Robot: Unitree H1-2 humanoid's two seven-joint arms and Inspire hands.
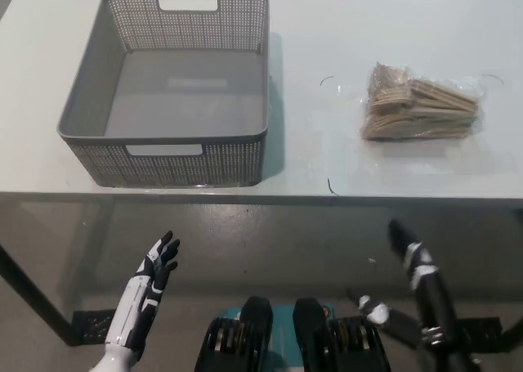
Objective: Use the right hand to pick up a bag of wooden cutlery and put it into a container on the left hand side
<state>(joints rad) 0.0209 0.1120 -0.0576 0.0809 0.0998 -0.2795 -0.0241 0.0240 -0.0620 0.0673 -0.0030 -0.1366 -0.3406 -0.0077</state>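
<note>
A clear bag of wooden cutlery (420,105) lies on the white table (343,29) at the right. A grey perforated basket (173,86) stands on the left of the table with nothing inside. My black right hand (415,257) hangs below the table's front edge, under the bag, with its fingers stretched out and holding nothing. My white left hand (154,275) rests at the lower left, below the basket, fingers spread.
The table's front edge (261,196) runs across the middle of the picture, with grey floor below it. A black table leg (29,294) slants at the lower left. Small black marks (331,186) sit on the tabletop near the bag.
</note>
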